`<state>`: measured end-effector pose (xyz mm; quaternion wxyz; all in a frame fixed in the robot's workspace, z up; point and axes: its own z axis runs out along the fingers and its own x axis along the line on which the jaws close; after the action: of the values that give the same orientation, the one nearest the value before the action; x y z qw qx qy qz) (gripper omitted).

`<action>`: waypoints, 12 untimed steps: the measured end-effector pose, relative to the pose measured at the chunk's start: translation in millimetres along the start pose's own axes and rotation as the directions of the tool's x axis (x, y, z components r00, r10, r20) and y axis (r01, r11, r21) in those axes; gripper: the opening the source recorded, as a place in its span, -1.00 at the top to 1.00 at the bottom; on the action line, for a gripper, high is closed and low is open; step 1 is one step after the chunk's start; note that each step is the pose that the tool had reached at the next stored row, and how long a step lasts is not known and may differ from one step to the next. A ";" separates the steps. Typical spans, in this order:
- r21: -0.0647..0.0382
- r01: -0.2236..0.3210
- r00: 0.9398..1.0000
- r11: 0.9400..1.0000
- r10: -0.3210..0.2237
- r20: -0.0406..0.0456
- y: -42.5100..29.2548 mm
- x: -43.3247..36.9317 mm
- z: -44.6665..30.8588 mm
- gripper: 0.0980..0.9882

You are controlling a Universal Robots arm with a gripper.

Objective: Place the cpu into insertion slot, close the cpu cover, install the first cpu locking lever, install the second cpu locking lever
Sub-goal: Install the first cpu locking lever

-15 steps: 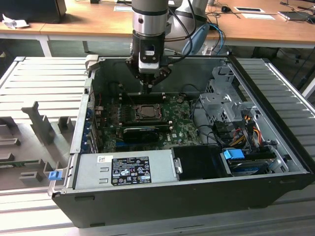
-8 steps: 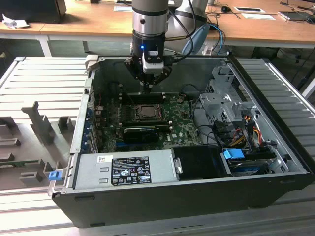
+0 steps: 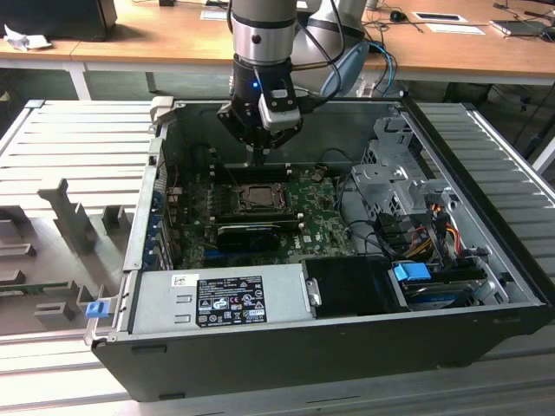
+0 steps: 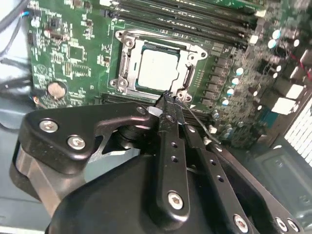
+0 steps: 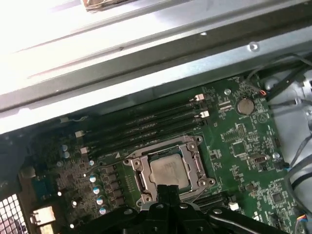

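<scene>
Gripper point(image 3: 260, 160) hangs low inside the open case point(image 3: 260, 347), fingers drawn together to a narrow point with nothing that I can make out between them. In the second wrist view its tip point(image 4: 168, 97) sits right at the edge of the slot point(image 4: 127, 44), on the side away from the memory rails point(image 5: 141, 126).

The cpu point(image 4: 158, 68) lies flat in the slot, pale and square, amid the green motherboard point(image 4: 73, 53). The cover point(image 4: 187, 75) looks to be down around it, framing the chip through its square opening. A thin wire rod point(image 4: 197, 122) runs just beside the fingers. I take it for one of the locking levers, but I cannot tell whether the gripper touches it, nor whether either lever is latched. From across the room the socket point(image 3: 257, 198) shows as a small dark square below the wrist, and the case stands on a slatted metal worktop point(image 3: 78, 139).

As for handling, the chip strikes me as light, stiff and easily harmed. It is best held by its edges only, since tilting it in the socket would risk the contacts beneath. The cover looks like rigid sheet metal on a hinge, safe to push on its frame but not through the opening. The levers seem to be springy wire. I'd guess they push back and could slip off smooth fingertips, so the place to bear on them is near the free end, where the bend gives purchase.
</scene>
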<state>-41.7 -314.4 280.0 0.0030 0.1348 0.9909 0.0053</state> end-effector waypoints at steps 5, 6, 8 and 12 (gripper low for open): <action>-0.001 0.126 0.992 0.992 -0.126 -0.001 0.0 0.0 1.3 0.98; -0.001 0.144 0.990 0.990 -0.144 -0.002 0.0 0.0 1.6 0.98; -0.001 0.185 0.983 0.983 -0.185 -0.002 0.0 0.0 2.4 0.98; -0.003 0.284 0.959 0.959 -0.284 -0.003 -0.1 0.0 4.3 0.98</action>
<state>-41.7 -314.4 275.7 0.0022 -0.0090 0.9999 0.0063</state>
